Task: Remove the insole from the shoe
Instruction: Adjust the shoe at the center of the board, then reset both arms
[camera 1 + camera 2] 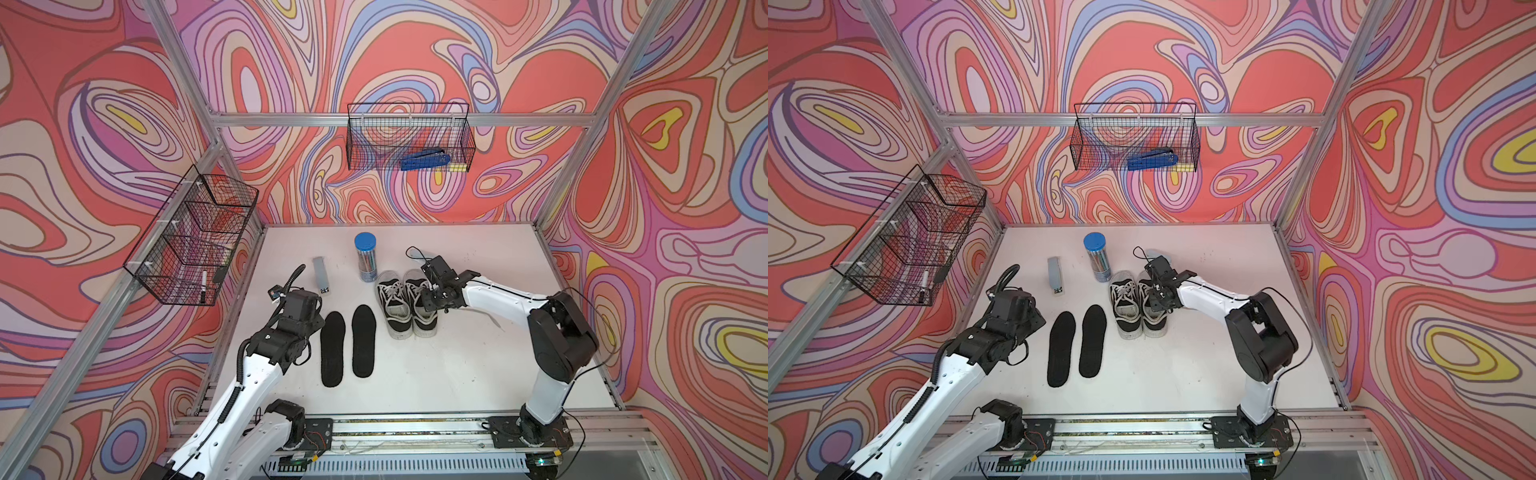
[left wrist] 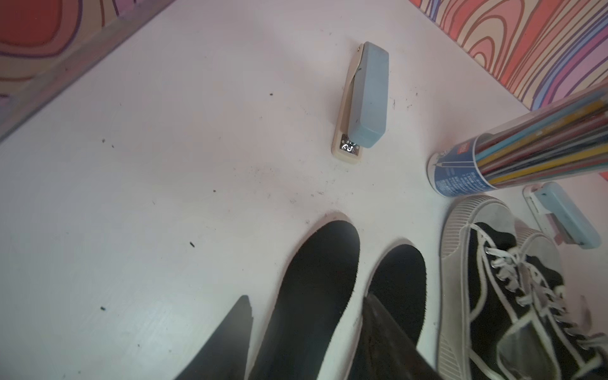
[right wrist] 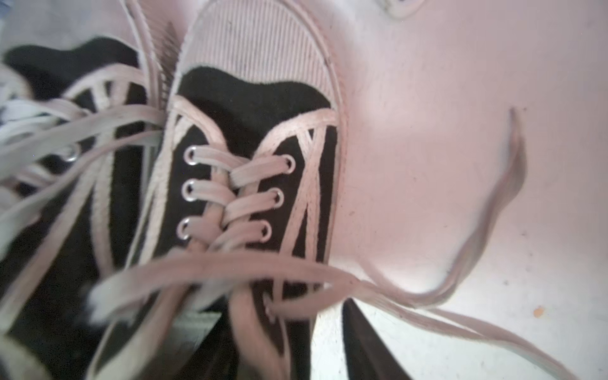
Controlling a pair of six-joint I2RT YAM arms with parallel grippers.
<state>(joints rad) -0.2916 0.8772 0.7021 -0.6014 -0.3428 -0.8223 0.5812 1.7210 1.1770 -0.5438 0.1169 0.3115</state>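
Note:
Two black insoles [image 1: 332, 349] [image 1: 363, 340] lie flat side by side on the white table, outside the shoes, in both top views. To their right stand two black sneakers with white laces, the left one [image 1: 392, 303] and the right one [image 1: 426, 328]. My left gripper [image 2: 306, 297] hovers open high above the table, just left of the left insole [image 2: 316, 279], touching nothing. Over the right shoe [image 3: 246, 164] my right gripper [image 3: 279, 329] is low and open, one finger [image 3: 362, 339] outside the shoe's wall and the other blurred among the laces. A loose lace [image 3: 493, 214] trails on the table.
A clear tube of pencils with a blue lid [image 1: 365, 257] stands behind the shoes, and a grey-blue stapler [image 1: 321, 274] lies to its left. A pale blue object [image 2: 562, 217] sits behind the shoes. Wire baskets hang on the left wall [image 1: 195, 237] and back wall [image 1: 409, 137].

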